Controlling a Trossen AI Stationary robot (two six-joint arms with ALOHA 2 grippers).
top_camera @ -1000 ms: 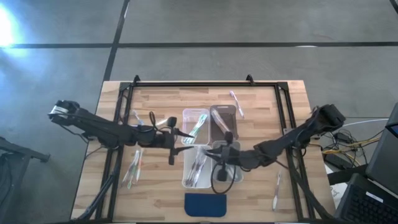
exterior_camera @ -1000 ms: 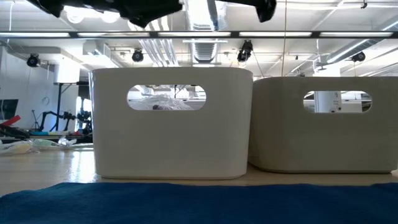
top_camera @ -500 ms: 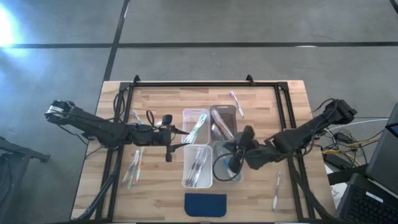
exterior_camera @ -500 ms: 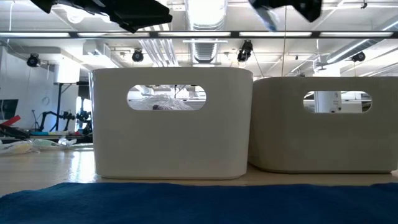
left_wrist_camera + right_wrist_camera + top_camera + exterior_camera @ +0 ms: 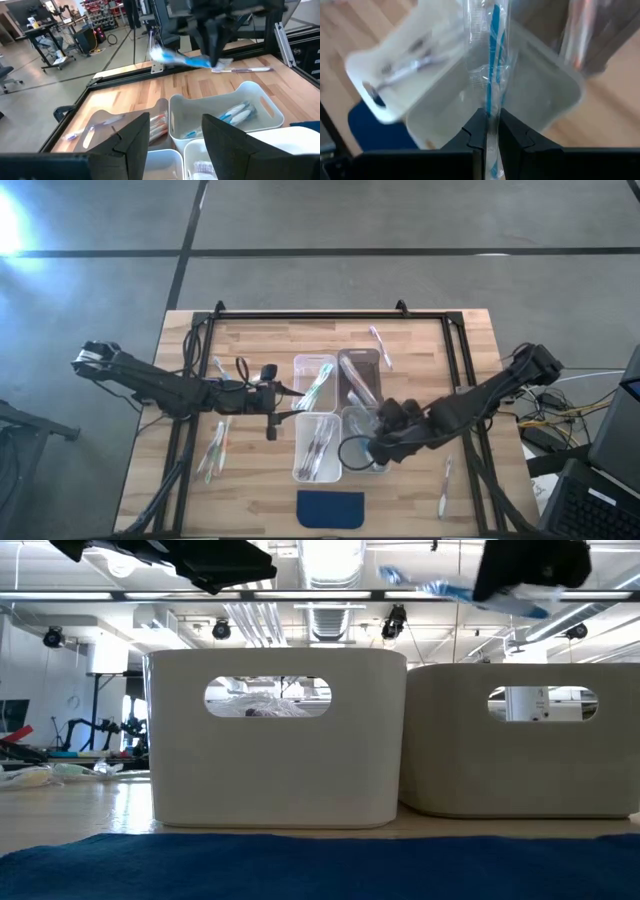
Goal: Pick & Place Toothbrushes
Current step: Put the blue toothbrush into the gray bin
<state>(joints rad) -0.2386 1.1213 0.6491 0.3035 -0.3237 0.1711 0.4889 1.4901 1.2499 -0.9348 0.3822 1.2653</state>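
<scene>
On the wooden table (image 5: 260, 490) four clear bins (image 5: 318, 448) sit clustered; above the near-right one the right gripper (image 5: 490, 131) is clamped on a blue wrapped toothbrush (image 5: 492, 75), which juts forward past its fingertips; the left gripper (image 5: 172, 137) hovers beside the bins, fingers apart

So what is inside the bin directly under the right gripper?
The right gripper, shut on a blue toothbrush in clear wrap, hangs over the front right bin. The arm covers part of it from above, but toothbrushes can be seen inside.
</scene>
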